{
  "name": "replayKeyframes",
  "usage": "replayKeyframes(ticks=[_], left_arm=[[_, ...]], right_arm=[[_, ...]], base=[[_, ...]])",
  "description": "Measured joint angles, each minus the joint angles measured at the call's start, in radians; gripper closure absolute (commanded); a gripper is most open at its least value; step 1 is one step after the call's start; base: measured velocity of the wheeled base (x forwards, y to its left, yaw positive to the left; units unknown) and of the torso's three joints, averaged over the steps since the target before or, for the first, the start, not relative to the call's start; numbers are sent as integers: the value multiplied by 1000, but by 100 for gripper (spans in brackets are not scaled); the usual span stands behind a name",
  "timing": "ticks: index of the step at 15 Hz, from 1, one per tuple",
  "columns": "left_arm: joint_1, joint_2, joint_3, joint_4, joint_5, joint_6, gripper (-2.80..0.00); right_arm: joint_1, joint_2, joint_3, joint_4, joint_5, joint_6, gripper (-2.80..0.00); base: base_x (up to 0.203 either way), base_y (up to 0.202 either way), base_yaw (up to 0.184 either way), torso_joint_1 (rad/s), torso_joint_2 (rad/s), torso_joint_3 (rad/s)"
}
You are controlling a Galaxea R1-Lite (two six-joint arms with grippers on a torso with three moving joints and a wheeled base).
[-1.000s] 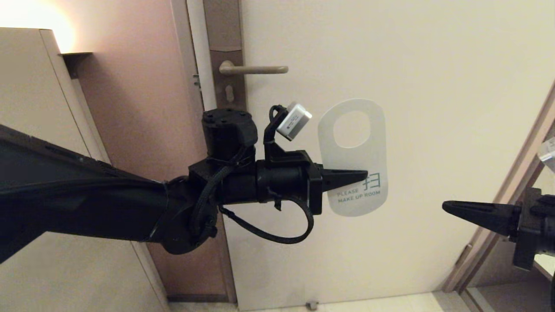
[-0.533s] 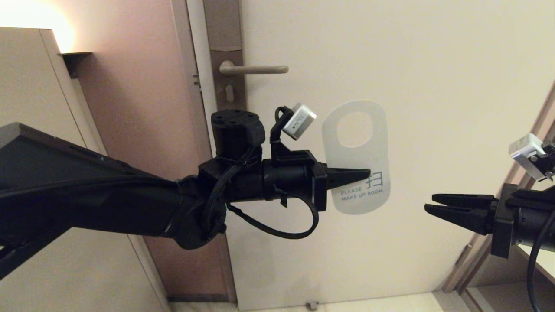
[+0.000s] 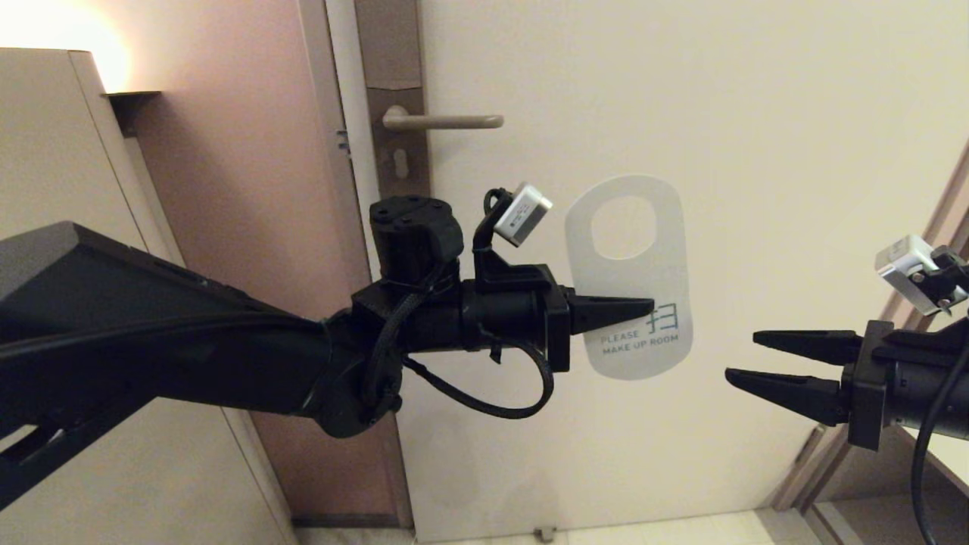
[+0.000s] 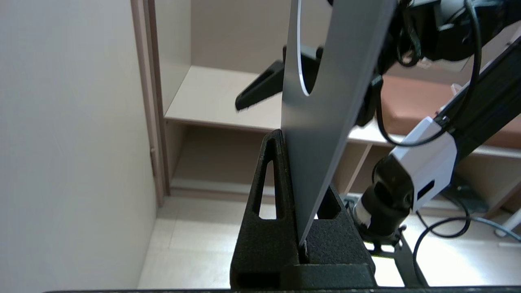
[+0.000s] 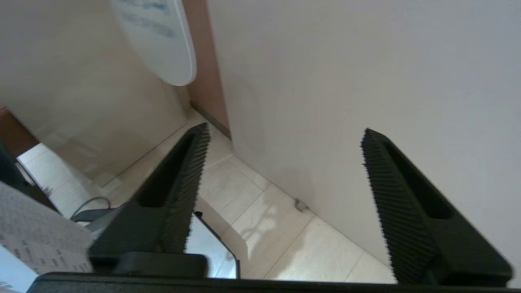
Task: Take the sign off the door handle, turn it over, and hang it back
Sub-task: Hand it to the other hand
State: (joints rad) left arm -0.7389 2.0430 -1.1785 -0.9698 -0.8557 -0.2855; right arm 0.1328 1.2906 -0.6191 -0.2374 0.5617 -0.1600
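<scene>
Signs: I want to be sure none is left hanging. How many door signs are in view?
1. The sign is clamped in the left hand, held in the air below and right of the bare handle. The right hand is open beside it.

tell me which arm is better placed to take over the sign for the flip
The right. The left hand is shut on the sign, off the door handle. The right hand is open, level with the sign's lower end, pointing at it, not touching.
</scene>
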Motion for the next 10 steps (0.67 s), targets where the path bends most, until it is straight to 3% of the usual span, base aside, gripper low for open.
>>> replayKeyframes(ticks=[4,10], left_arm=[[-2,19,0,-73,-10,-63,0],[-3,29,4,-91,-55,-70,0]], right_arm=[[54,22,-29,-2,3,2,-280],[109,63,-49,-81,11,7,-280]], base=[[0,0,0,0,0,0],[0,0,0,0,0,0]])
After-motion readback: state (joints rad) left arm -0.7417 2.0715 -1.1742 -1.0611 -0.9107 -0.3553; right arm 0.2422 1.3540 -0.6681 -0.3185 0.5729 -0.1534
